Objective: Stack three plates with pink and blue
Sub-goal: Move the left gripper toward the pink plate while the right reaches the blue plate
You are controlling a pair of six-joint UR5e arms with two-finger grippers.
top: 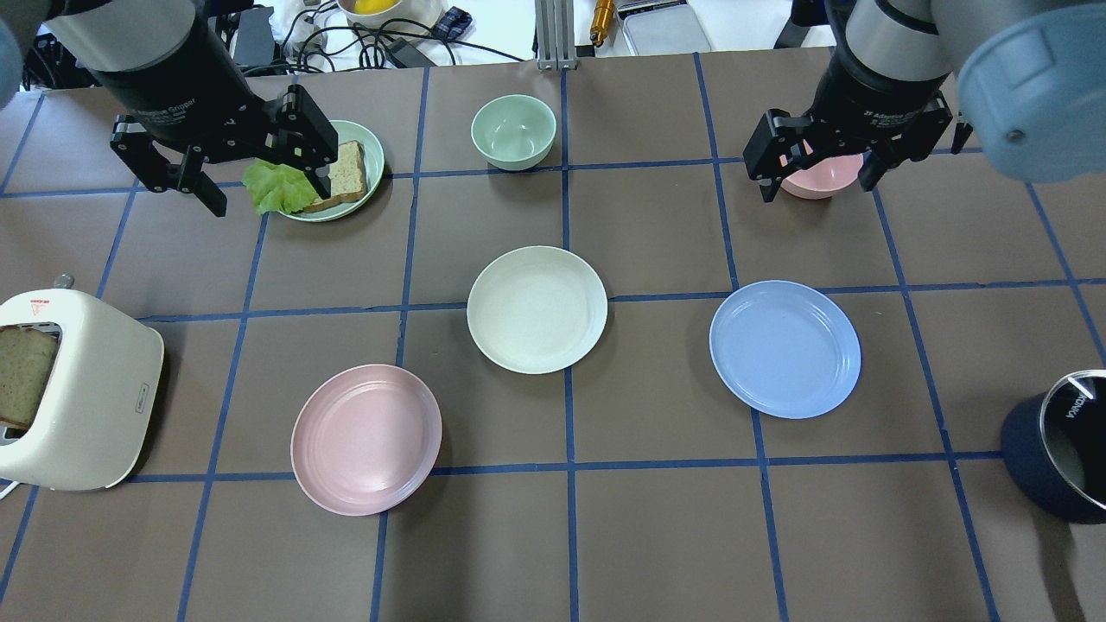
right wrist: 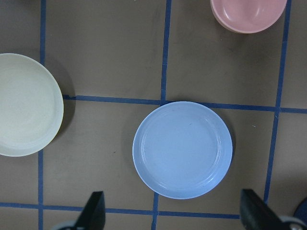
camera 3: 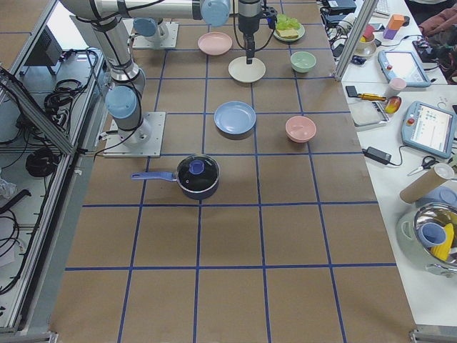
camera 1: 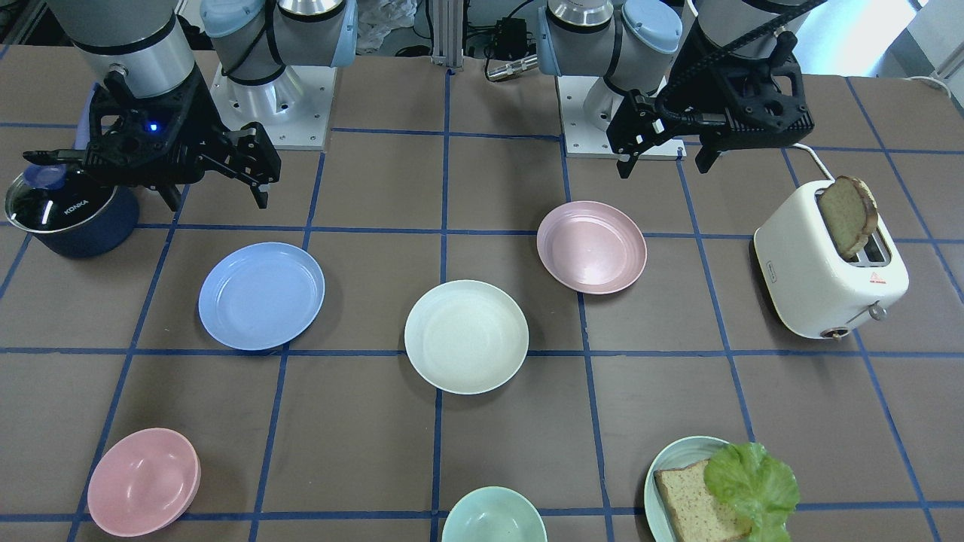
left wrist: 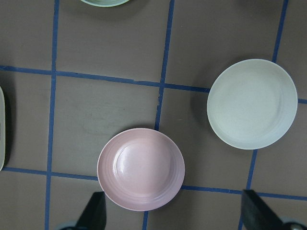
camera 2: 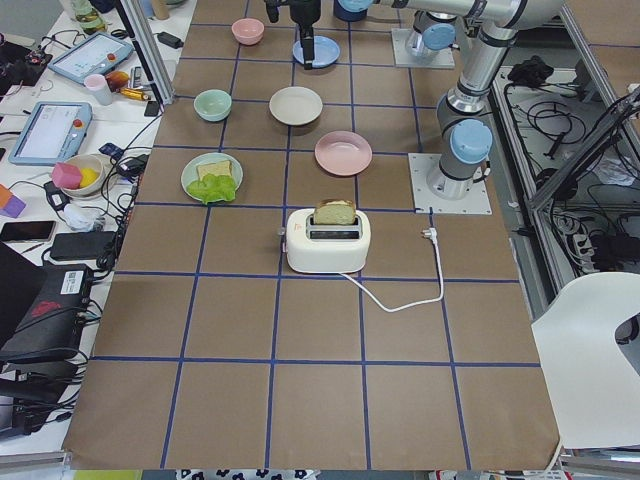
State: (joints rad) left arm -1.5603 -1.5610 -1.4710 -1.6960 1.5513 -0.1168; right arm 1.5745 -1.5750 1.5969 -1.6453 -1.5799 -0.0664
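Three plates lie apart on the brown table. The pale pink plate (camera 1: 592, 247) (top: 366, 439) (left wrist: 141, 168) is on the robot's left. The cream-white plate (camera 1: 466, 336) (top: 537, 309) is in the middle. The light blue plate (camera 1: 261, 295) (top: 785, 349) (right wrist: 183, 149) is on the robot's right. My left gripper (top: 270, 197) (camera 1: 665, 167) (left wrist: 175, 213) hangs open and empty, high above the table. My right gripper (top: 816, 188) (camera 1: 217, 202) (right wrist: 173, 213) also hangs open and empty, high above the table.
A white toaster (top: 69, 389) with a bread slice stands at the robot's left. A pale green plate (top: 371, 147) bears bread and lettuce. A green bowl (top: 513, 130), a pink bowl (camera 1: 143, 482) and a lidded dark pot (camera 1: 71, 211) stand around the edges.
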